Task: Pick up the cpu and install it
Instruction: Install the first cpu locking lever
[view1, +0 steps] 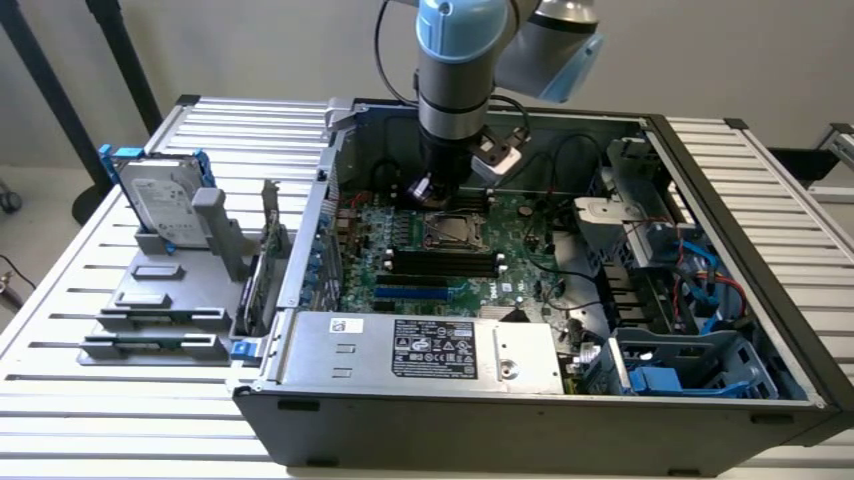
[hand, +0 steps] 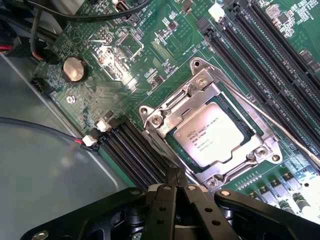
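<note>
Labels / writing:
- cpu (hand: 212, 134): silver top w/ several lines of dark print; too small to read.
- Motherboard (hand: 150, 45): green, white silkscreen all over, none legible.
- PSU (view1: 320, 350): black label (view1: 434, 348) w/ white print + cert marks, and a small white sticker near its corner at the exterior view's left. Text unreadable on both.
- Hard drive (view1: 160, 200): pale label on its face, not legible.

Jaws:
- Gripper (hand: 175, 175) pressed together, no gap between the fingers, nothing pinched.
- In the wrist view the tips sit just at the edge of the socket frame (hand: 165, 112), beside the cpu. Cannot tell whether they touch the frame.
- In the exterior view the arm (view1: 461, 60) comes straight down into the case, w/ the gripper low over the board by the socket.

Task item location:
- cpu lies flat inside the socket, metal frame all round it, top face showing through the frame's window.
- Black RAM slots (hand: 135, 155) run alongside the socket.
- Coin cell (hand: 75, 68) sits on the board, well apart from the socket.

Containers:
- Case (view1: 534, 430): open at the top, lying on a slatted table (view1: 107, 420). Holds the motherboard and the PSU along the near wall, plus cables and blue drive-bay parts (view1: 661, 380) toward the exterior view's right.
- Grey fixture (view1: 160, 300): on the table at the exterior view's left, outside the case. Holds the hard drive upright in a blue bracket, w/ small grey blocks (view1: 158, 270) in front of it.
</note>
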